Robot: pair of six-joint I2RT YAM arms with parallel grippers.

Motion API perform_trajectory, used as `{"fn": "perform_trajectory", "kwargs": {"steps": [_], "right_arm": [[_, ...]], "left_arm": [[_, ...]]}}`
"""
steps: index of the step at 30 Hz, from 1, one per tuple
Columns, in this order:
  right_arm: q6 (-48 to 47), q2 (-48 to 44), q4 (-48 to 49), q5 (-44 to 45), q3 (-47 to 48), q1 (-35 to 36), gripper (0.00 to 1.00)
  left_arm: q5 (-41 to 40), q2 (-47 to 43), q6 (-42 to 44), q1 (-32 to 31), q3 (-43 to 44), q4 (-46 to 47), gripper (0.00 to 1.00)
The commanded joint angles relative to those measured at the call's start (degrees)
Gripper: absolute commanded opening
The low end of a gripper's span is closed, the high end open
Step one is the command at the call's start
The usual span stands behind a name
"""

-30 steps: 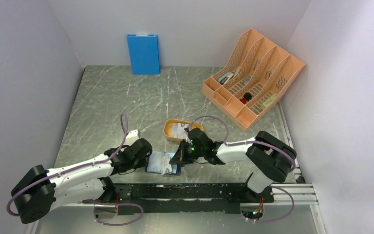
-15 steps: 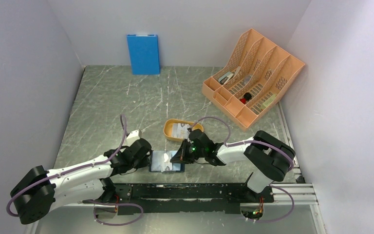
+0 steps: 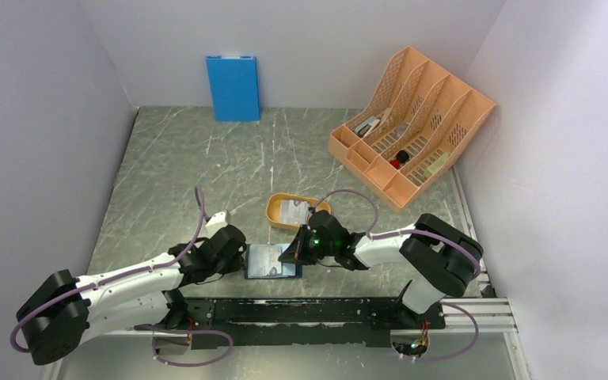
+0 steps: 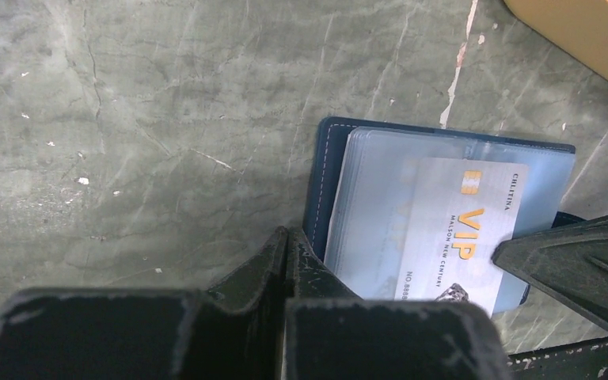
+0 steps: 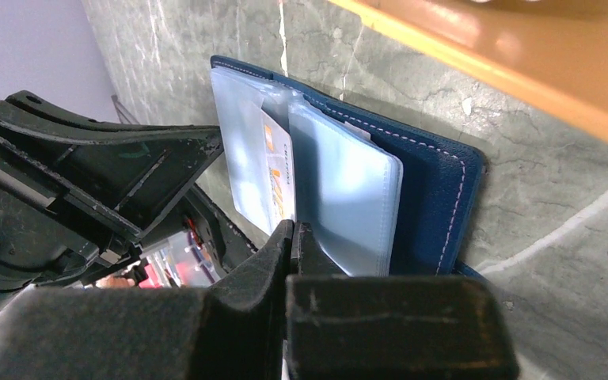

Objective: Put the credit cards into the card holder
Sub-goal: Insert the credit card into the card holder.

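Green marbled tabletop (image 3: 206,158) carries the card holder (image 5: 435,198), lying open between the two arms so that each can work it from its own side. The left gripper (image 4: 286,237) is clenched, fingers pressed together, with its tips right at the holder's navy edge, seemingly to brace it against sliding. Just ahead of those tips and to their right, a VIP credit card (image 4: 459,229) sits among the clear pockets (image 5: 348,190), part way in as far as I can judge. The right gripper (image 5: 293,229) is likewise closed tight, its tips at the card's end among the sleeves. Whether it pinches the card or merely pushes it, I cannot tell. Beyond the right gripper, more cards (image 3: 293,210) wait in the orange tray (image 3: 273,215).
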Motion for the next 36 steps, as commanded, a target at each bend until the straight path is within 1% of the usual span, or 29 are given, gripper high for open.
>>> {"fn": "perform_trajectory", "kwargs": {"steps": [1, 14, 29, 33, 34, 36], "right_arm": [[0.22, 0.68, -1.05, 2.32, 0.2, -0.39, 0.0], [0.89, 3.21, 0.57, 2.22, 1.34, 0.9, 0.0], [-0.6, 5.94, 0.73, 0.64, 4.56, 3.1, 0.0], [-1.43, 4.31, -1.42, 0.98, 4.82, 3.26, 0.0], [-1.69, 3.53, -2.62, 1.63, 4.87, 3.18, 0.04], [-2.08, 1.66, -4.89, 3.1, 4.8, 3.22, 0.16]], "left_arm": [[3.9, 1.1, -0.02, 0.24, -3.03, -3.69, 0.05], [5.9, 2.44, 0.03, 0.2, -3.99, -0.96, 0.05], [6.34, 2.95, 0.04, 0.22, -4.2, 0.18, 0.05], [5.55, 2.67, -0.09, 0.2, -3.79, -0.88, 0.05], [5.29, 2.42, -0.18, 0.19, -3.66, -1.31, 0.05], [4.72, 1.65, -0.39, 0.18, -3.48, -2.24, 0.05]]}}
